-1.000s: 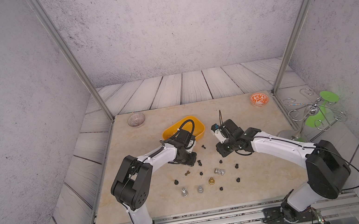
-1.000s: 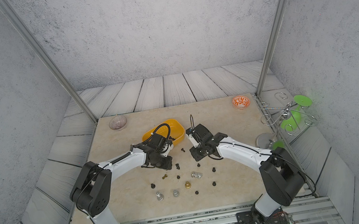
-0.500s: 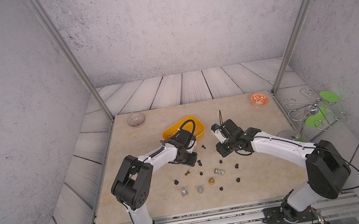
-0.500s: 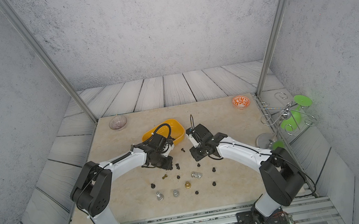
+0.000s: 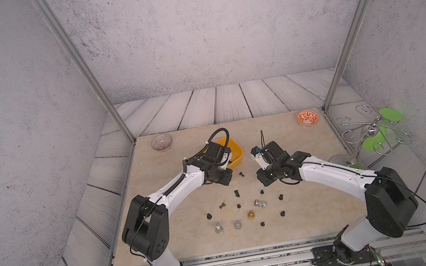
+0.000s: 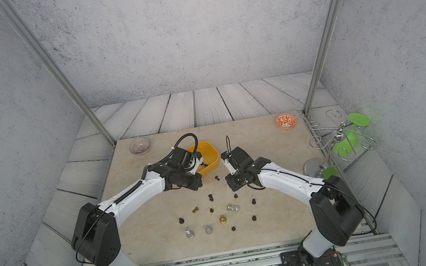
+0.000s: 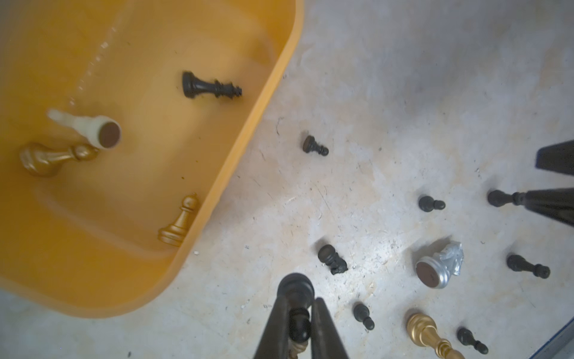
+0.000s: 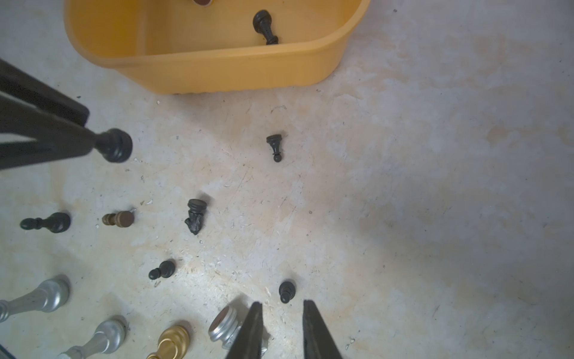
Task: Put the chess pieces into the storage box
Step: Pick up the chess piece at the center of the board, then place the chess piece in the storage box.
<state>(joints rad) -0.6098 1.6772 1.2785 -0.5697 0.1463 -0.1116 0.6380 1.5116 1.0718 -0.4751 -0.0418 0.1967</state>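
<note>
Jutting from left hand (image 7: 298,303): black piece (image 7: 295,287)

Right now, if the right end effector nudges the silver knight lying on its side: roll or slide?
Likely pivots in an arc, not straight: the silver knight lies on its side, round base one end, irregular head the other. Glossy metallic finish may slip when pinched.

Smooth plastic storage box (image 7: 217,37), glossy black and metallic chess pieces (image 7: 315,149), scuffed matt tabletop (image 7: 403,93).
</note>
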